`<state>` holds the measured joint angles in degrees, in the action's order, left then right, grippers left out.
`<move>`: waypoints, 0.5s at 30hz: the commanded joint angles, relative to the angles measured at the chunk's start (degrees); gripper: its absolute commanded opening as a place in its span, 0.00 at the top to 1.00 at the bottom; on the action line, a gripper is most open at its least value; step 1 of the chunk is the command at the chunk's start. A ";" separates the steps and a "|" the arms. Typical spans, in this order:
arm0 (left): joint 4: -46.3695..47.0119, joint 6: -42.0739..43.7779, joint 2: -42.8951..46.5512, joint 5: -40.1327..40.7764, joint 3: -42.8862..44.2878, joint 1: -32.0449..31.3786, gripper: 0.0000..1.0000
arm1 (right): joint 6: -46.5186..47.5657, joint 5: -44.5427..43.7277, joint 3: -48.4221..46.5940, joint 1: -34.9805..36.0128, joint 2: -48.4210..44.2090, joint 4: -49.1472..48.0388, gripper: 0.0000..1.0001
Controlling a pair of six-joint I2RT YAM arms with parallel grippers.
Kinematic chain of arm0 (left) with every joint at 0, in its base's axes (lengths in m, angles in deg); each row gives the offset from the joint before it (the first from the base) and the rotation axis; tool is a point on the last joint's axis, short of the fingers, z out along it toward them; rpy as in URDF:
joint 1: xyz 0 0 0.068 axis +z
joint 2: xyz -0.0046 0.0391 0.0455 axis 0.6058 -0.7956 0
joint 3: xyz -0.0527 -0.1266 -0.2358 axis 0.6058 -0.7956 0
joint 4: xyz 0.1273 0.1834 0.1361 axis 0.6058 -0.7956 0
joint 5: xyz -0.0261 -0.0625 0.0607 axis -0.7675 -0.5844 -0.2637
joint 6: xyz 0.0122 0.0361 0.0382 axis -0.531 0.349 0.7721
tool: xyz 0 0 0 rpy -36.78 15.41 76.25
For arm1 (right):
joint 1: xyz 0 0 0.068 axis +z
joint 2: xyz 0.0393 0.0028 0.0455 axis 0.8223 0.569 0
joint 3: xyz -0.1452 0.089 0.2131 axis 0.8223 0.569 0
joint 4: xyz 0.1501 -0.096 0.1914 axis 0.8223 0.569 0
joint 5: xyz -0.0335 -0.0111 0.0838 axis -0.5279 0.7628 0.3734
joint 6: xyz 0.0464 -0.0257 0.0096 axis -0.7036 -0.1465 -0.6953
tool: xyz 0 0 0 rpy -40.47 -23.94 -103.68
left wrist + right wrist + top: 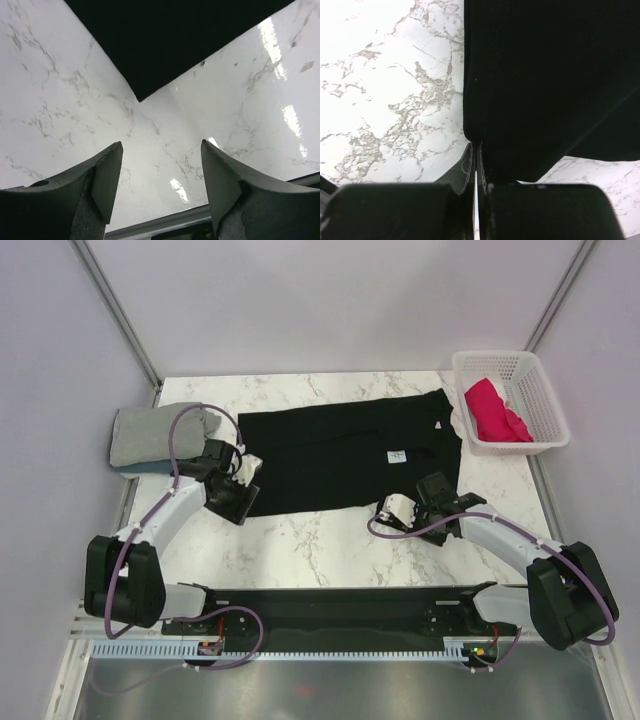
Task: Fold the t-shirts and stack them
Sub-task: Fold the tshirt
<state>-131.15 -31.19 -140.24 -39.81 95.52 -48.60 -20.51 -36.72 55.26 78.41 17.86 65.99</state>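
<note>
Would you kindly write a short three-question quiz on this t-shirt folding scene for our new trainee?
1. True or false: the left gripper is shut on the black t-shirt.
2. What lies in the white basket? A) a blue t-shirt B) a crimson-pink t-shirt C) nothing
3. Fill in: the folded grey t-shirt lies by the far ___ corner of the table.
Key: 1 false: it is open over bare marble, and the right gripper is the one shut on that shirt's edge. 2 B. 3 left.
</note>
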 commanded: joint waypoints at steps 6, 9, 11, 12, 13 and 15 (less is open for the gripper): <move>4.93 5.43 -0.47 5.62 -3.57 0.76 0.34 | -2.72 2.39 -3.55 -0.06 -0.31 4.12 1.00; 5.55 4.55 -2.68 4.48 -1.90 0.94 0.35 | -2.63 2.04 -3.73 0.02 -0.22 4.03 1.00; 6.17 4.20 -4.52 3.52 -1.28 0.94 0.36 | -2.63 1.86 -3.73 0.02 -0.31 4.03 1.00; 6.52 4.11 -5.22 3.42 -0.67 0.94 0.36 | -2.63 1.86 -3.73 0.02 -0.31 4.03 1.00; 6.78 4.02 -6.71 3.34 -0.32 0.94 0.36 | -2.63 1.86 -3.64 -0.06 -0.31 4.12 1.00; 6.87 3.76 -8.47 2.03 0.74 0.94 0.37 | -2.72 1.86 -3.38 0.02 -0.40 3.95 1.00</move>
<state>-127.05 -28.48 -146.67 -35.81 93.18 -47.90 -22.43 -35.71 53.55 78.41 17.79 68.65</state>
